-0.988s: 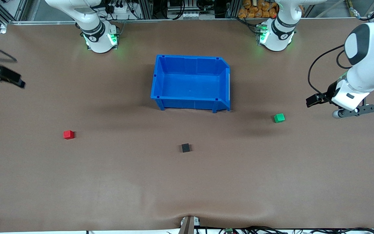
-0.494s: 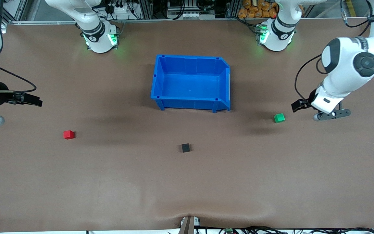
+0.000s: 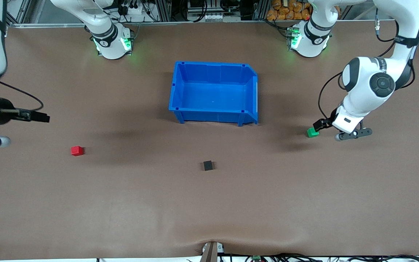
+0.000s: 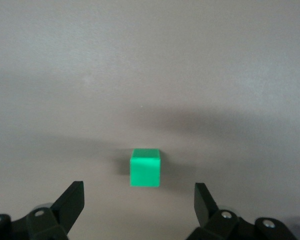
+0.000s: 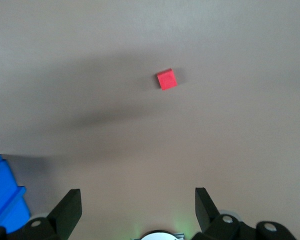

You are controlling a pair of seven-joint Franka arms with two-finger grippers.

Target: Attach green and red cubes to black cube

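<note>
The green cube (image 3: pixel 312 132) lies on the table toward the left arm's end. My left gripper (image 3: pixel 320 124) is open and empty, low over the table right beside it. In the left wrist view the green cube (image 4: pixel 145 167) sits just ahead of the open gripper (image 4: pixel 138 192), untouched. The red cube (image 3: pixel 77 150) lies toward the right arm's end. My right gripper (image 3: pixel 43 118) is open and empty, over the table well apart from it. In the right wrist view the red cube (image 5: pixel 166 79) lies far ahead of the gripper (image 5: pixel 137 195). The black cube (image 3: pixel 208 165) sits alone mid-table.
An empty blue bin (image 3: pixel 180 87) stands mid-table, farther from the front camera than the black cube. Its corner shows in the right wrist view (image 5: pixel 5 200). The brown table mat (image 3: pixel 209 203) is smooth at the near edge.
The left gripper has swung in from the table's end and come down beside the green cube. The right gripper has come in from the table's end toward the red cube. No cube has moved.
</note>
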